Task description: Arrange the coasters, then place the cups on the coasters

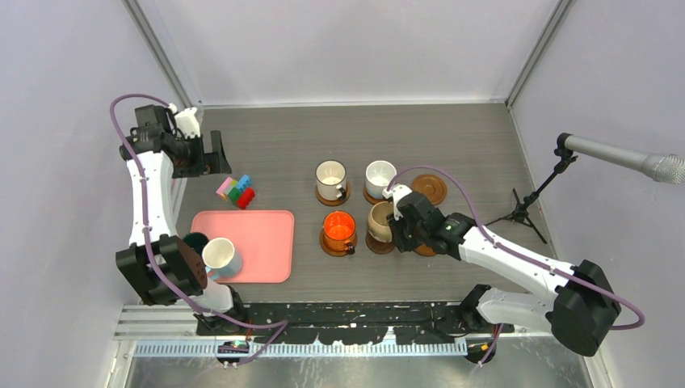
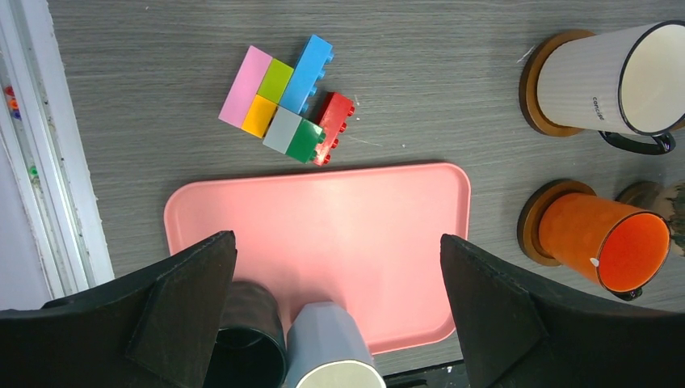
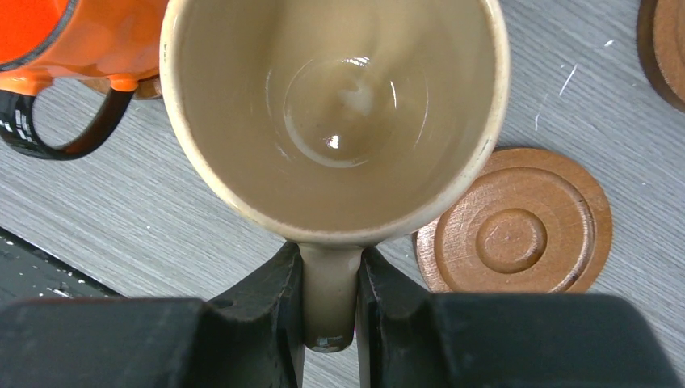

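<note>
Black fingers (image 3: 283,315) of the right gripper (image 3: 331,267) fill the bottom of the right wrist view, shut tight on the handle (image 3: 329,319) of the tan mug (image 3: 335,105), whose mouth faces the lens. Gripping the handle keeps the mug upright and leaves its base free to settle. The orange mug (image 3: 48,32) sits at upper left. A bare coaster (image 3: 517,234) lies just beside the tan mug at lower right, and a second coaster (image 3: 666,48) is cut off at the upper right corner. Whether the tan mug rests or hangs lifted cannot be told here.

In the left wrist view, the left gripper (image 2: 335,242) hangs over the pink tray (image 2: 323,202), jaws spread wide with nothing between them. At bottom centre the green mug (image 2: 250,339) and blue mug (image 2: 331,356) stand by the tray's edge, on no coaster, so they are probably its next targets. Blocks (image 2: 287,101) lie at upper centre. At right, a white mug (image 2: 606,77) and the orange mug each stand on a coaster.

In the top view, four mugs form a square right of centre. The tan mug, at its lower right, appears to stand over a darker coaster (image 1: 376,245). The two bare coasters to the right likely await the last two mugs.
</note>
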Controlling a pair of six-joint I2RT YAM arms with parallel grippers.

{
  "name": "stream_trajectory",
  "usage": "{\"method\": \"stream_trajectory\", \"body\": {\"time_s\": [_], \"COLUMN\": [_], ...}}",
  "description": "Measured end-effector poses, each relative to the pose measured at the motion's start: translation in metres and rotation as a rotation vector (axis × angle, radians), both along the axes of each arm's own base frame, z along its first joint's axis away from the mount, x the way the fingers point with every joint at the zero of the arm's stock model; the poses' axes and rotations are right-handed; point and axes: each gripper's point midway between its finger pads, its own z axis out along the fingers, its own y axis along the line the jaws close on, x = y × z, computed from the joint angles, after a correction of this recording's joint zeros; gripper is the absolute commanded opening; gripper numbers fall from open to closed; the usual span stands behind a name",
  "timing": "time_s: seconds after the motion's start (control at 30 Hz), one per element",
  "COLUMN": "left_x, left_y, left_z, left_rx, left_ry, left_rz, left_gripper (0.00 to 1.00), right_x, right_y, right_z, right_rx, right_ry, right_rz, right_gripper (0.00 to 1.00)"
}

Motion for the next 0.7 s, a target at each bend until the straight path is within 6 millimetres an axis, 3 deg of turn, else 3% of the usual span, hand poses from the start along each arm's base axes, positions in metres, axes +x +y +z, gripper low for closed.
{"method": "stream_trajectory", "body": {"time_s": [0.2,0.7], "left_x": [0.0000,-0.0007], "left_y": [-0.0006,-0.0009], "left_z": [0.0000,-0.0002], "left_rx": [-0.003,-0.005], "left_ry": [0.000,0.003], "left_rz": [-0.001,0.000], "left_gripper": [1.00,1.00], "right_x": [-0.0059,-0.0097], "right_y": [-0.0017,0.0028], "right_z": [-0.0130,-0.0127], "right_rx": [-0.005,0.018], "right_ry": [0.024,0.044], "right_rz": [0.010,0.018], "right_gripper": [0.00,0.00]}}
